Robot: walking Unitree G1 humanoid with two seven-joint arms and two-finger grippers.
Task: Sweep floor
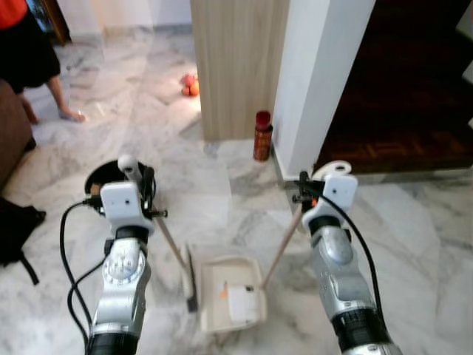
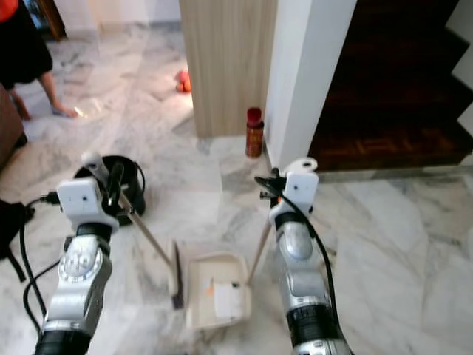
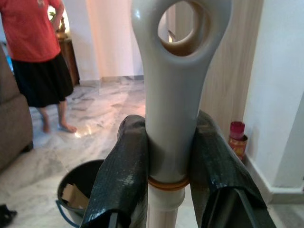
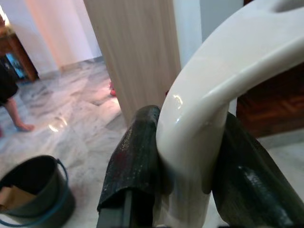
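I have the left gripper (image 3: 171,166) clamped on the pale grey, loop-ended broom handle (image 3: 173,95) and the right gripper (image 4: 190,156) clamped on the cream dustpan handle (image 4: 213,104). The cream plastic dustpan (image 1: 230,290) sits flat on the marble floor (image 1: 414,229) between my arms, the dark broom head (image 1: 190,281) just beside its left edge. White paper and an orange scrap already lie in the pan, so I judge collection mostly done, with emptying into the black bucket (image 1: 100,177) left.

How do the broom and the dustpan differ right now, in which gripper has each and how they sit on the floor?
The left gripper is shut on the broom's handle; the right gripper is shut on the dustpan's handle. The broom has a thin dark head standing on edge, while the dustpan is a wide cream tray lying flat with white scraps in it. Both have long slanted poles and sit side by side on the marble floor.
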